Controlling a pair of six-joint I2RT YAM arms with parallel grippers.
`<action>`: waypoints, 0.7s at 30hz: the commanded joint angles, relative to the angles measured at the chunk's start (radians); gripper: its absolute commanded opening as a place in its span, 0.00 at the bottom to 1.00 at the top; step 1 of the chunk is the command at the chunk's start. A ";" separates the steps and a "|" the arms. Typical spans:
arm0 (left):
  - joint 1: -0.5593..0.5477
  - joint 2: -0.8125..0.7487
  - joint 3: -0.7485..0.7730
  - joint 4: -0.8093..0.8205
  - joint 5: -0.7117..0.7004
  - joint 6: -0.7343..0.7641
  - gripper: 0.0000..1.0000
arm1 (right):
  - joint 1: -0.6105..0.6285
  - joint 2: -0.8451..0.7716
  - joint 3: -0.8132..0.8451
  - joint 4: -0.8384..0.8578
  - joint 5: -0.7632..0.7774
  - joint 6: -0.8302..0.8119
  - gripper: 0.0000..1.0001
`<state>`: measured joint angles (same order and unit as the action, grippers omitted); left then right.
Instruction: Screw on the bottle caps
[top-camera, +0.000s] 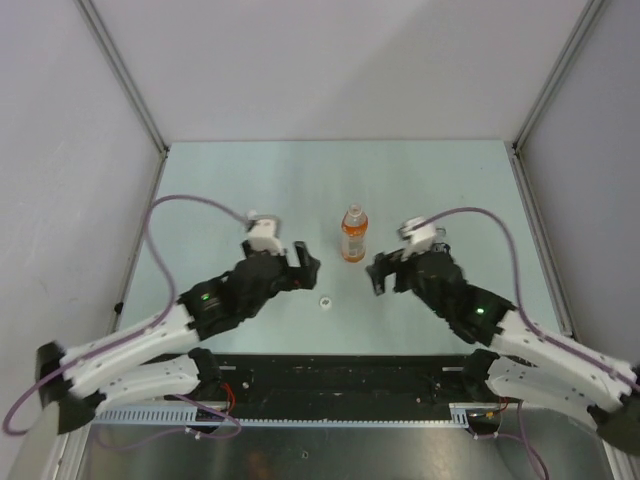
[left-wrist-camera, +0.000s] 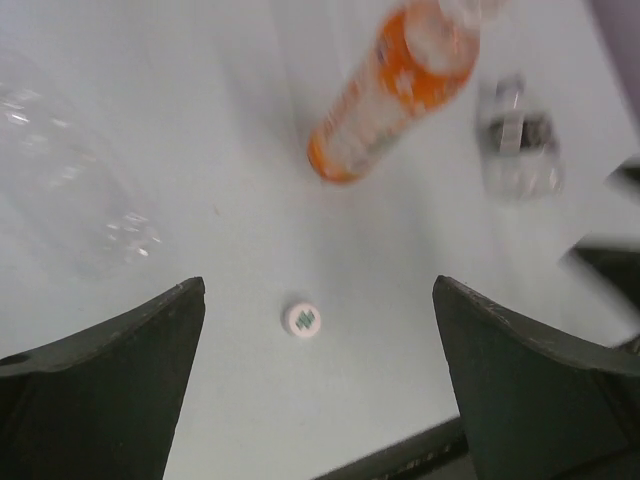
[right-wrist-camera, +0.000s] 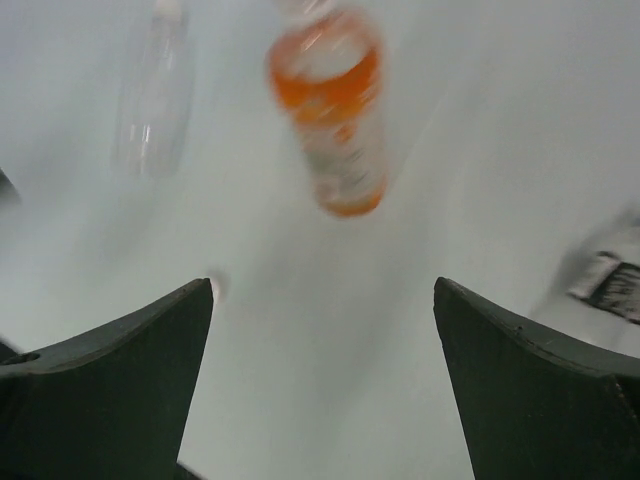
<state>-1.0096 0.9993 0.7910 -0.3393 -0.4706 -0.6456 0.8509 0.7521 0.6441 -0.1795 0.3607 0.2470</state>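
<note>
Two arms are closing in on the job of capping bottles. From the left, the left claw (top-camera: 306, 264) is hovering well above the table (top-camera: 220, 180), its fingers spread wide and pinching nothing. Just to its right, at about 4 o'clock from it, one white cap (top-camera: 325, 301) is lying loose on the bare surface; in the left wrist view it is sitting between the open fingers and slightly ahead of them.

At 1 o'clock from the cap, an orange-tinted bottle (top-camera: 353, 232) is standing upright near the middle of the table. Its neck is not carrying a cap. At 4 o'clock from that bottle, the right claw (top-camera: 377, 276) is facing it, also spread and empty.

The step in hand appears to be the pick-up. The right claw is probably lining up on the loose cap while the left is staying clear of it. The next move is likely calling for a drop straight onto the small, flat cap and a grip across its rim.

The count is one white cap and one orange-tinted bottle. One clear bottle (left-wrist-camera: 75, 195) is showing faintly in both wrist views, probably the same one. No black cap is making itself out, but another clear bottle, with a black-and-white label, is showing at the right.
</note>
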 joint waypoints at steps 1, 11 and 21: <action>0.009 -0.216 -0.119 -0.014 -0.283 -0.054 0.99 | 0.171 0.205 0.073 -0.021 -0.023 -0.085 0.96; 0.017 -0.414 -0.246 -0.017 -0.289 -0.097 1.00 | 0.291 0.710 0.298 -0.006 -0.063 -0.066 0.84; 0.017 -0.462 -0.275 -0.020 -0.279 -0.103 0.99 | 0.289 0.954 0.444 -0.078 -0.094 -0.022 0.63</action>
<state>-0.9962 0.5529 0.5243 -0.3729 -0.7124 -0.7139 1.1378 1.6585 1.0355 -0.2245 0.2867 0.1909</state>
